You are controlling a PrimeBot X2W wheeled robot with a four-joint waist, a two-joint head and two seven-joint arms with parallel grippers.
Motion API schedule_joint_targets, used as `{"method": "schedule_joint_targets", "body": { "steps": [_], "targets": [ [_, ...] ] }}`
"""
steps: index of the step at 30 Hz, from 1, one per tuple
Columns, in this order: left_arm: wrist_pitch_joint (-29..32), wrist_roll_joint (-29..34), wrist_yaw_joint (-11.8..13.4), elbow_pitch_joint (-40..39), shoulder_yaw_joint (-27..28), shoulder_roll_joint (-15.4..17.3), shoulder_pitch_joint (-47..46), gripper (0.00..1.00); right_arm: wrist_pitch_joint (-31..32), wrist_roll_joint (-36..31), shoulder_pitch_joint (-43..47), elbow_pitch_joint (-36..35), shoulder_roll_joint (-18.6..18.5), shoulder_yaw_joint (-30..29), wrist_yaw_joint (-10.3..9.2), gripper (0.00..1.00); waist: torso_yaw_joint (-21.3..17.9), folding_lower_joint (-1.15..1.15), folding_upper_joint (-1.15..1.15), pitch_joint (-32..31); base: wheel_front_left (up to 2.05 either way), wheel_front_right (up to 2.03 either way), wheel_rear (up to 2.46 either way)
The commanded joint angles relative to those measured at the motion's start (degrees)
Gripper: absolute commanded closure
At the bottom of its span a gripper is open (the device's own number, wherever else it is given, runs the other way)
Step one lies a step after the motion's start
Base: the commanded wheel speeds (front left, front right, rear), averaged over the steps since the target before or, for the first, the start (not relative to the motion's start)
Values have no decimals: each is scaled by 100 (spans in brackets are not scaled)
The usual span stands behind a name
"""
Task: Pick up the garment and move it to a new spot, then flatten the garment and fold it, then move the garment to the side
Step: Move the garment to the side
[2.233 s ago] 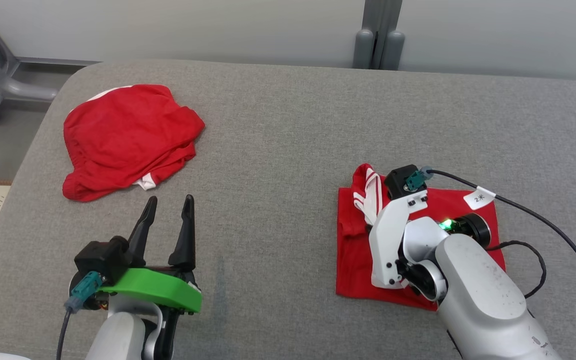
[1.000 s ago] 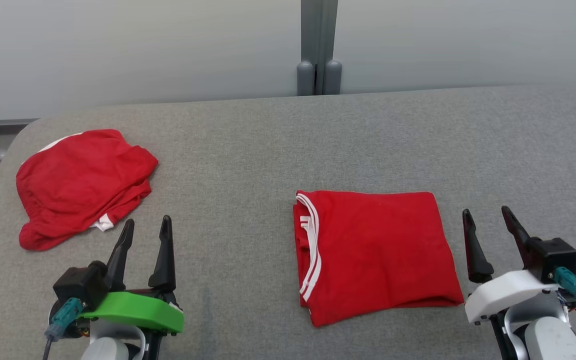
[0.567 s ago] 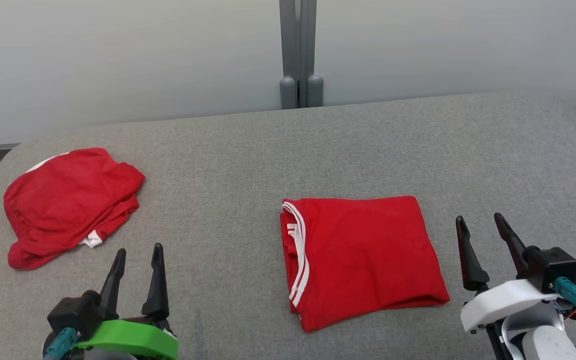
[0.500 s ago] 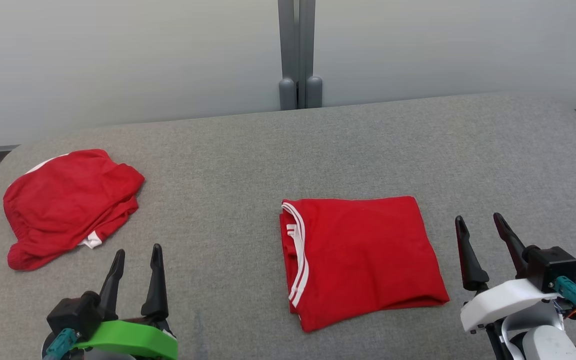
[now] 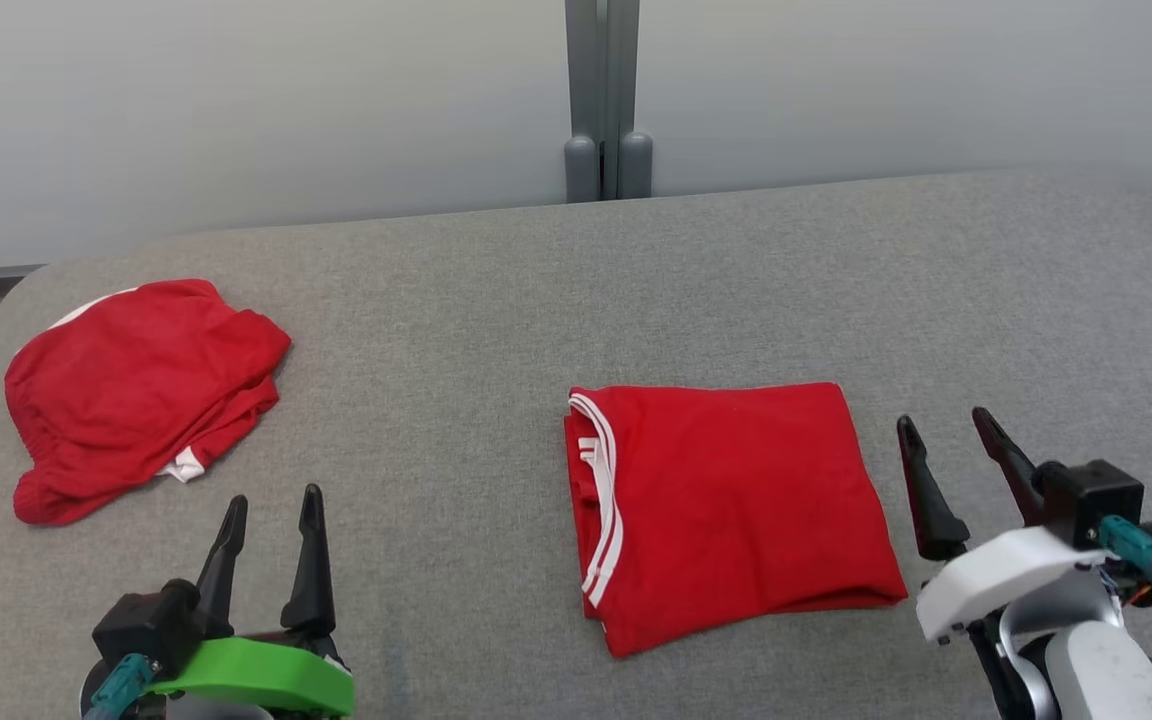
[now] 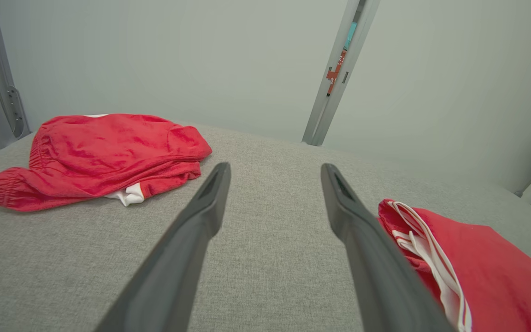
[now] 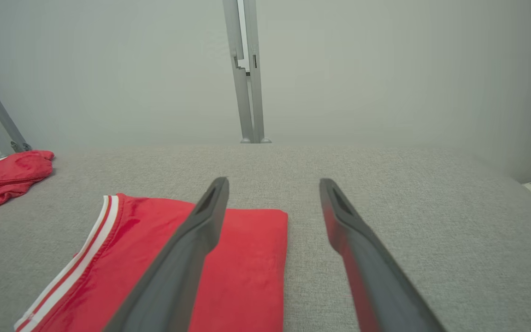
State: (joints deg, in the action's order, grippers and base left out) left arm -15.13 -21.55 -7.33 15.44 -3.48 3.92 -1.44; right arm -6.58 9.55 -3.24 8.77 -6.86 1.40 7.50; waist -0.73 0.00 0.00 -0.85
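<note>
Garment (image 5: 736, 510), folded, lies right of centre on the bench (image 5: 496, 300); my left end effector (image 5: 273, 497) and right end effector (image 5: 942, 418) hover spread, empty; pinching only its top layer would likely unfold it.

The head camera looks forward and down from above the grey bench (image 5: 496, 300), with the left hand (image 5: 273, 497) and right hand (image 5: 942, 418) at its lower corners. Each wrist camera sits low, close to the bench, and faces the back wall (image 5: 236, 100). All three views share the folded garment (image 5: 736, 500), the crumpled garment (image 5: 136, 380) and the wall post (image 5: 601, 100).
</note>
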Motion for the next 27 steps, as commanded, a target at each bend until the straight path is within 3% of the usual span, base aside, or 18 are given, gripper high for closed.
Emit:
{"method": "schedule_joint_targets", "body": {
  "steps": [1,8,13,25,26,27],
  "targets": [
    [2,27,-23,-42,54,-8,-83,0,208,98,-189,30,-74,31,-2,0,11,0,0,88,0,0,0],
    [2,49,-23,-185,15,-22,-263,0,2203,537,-879,391,-434,220,-2,0,160,0,0,513,0,0,0],
    [2,55,-23,-207,-59,-24,-450,0,3283,783,-1180,856,-389,-86,-2,0,342,0,0,772,0,0,0],
    [2,93,-23,-306,-168,-29,-726,0,4126,881,-1453,1777,-72,-234,-1,0,624,0,0,1198,0,0,0],
    [2,101,-23,-312,-173,-30,-753,0,4214,860,-1469,1829,-102,-158,-1,10,626,0,0,1225,0,0,0],
    [2,109,-23,-318,-175,-31,-775,0,4258,853,-1483,1858,-111,-112,-1,53,623,0,0,1240,0,0,0]
  ]
}}
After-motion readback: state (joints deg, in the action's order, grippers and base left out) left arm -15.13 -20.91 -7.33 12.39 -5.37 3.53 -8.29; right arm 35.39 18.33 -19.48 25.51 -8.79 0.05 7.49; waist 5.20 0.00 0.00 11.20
